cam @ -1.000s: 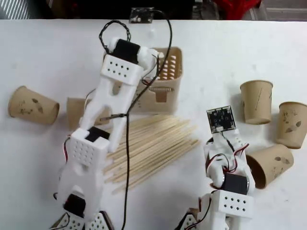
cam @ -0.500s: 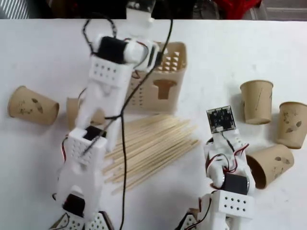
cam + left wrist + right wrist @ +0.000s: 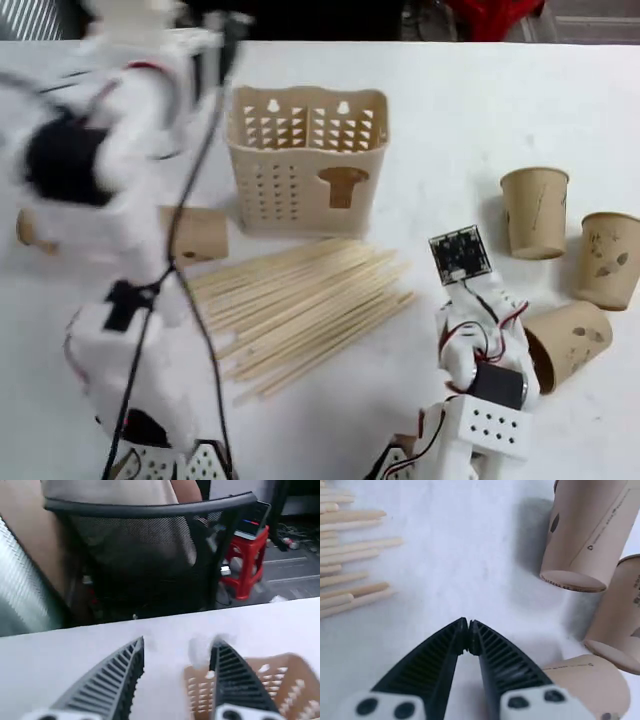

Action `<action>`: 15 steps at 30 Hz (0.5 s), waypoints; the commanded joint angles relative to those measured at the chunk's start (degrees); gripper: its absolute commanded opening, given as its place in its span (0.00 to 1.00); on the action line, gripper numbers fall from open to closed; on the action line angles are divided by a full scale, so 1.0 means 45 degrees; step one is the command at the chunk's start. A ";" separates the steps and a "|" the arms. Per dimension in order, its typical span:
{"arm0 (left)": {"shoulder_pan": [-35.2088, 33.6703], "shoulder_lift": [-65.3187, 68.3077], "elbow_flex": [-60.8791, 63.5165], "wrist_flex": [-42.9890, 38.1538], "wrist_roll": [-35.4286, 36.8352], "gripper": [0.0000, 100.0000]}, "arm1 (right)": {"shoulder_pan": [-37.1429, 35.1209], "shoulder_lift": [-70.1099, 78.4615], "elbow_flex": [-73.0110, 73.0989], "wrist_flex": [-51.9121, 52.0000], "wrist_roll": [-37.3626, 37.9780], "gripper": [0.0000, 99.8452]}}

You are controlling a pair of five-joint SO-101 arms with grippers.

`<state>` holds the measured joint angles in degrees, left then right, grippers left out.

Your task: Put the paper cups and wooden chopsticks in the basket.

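progress: hardly started, i judge. basket [image 3: 308, 160] shows nothing inside from above. wooden chopsticks [image 3: 300, 310] all lie in a loose heap on the counter [image 3: 450, 110]. paper cups all out: three cups [image 3: 567, 343] on the right, one lying cup [image 3: 195, 235] left of the basket, edge of another [image 3: 25, 228] behind the left arm. all of it is left to move

left arm: lifted high over the counter's left side. left fingers [image 3: 122, 672] spread wide, nothing between them, aimed past the far edge at a chair [image 3: 150, 545]; basket rim sits below and just ahead of one tip

right arm: folded low. right fingers [image 3: 462, 637] pressed together, empty, over bare counter; cups near, to their right; chopstick ends to their left, apart
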<state>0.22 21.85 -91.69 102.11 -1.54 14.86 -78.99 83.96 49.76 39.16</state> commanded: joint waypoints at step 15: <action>-0.2452 -1.5521 2.6120 -0.3985 -0.2403 0.28 | 0.4757 0.0635 -0.5275 0.0068 0.3595 0.02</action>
<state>-10.59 -32.84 0.88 94.02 -12.18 33.93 -78.55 66.20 50.20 53.23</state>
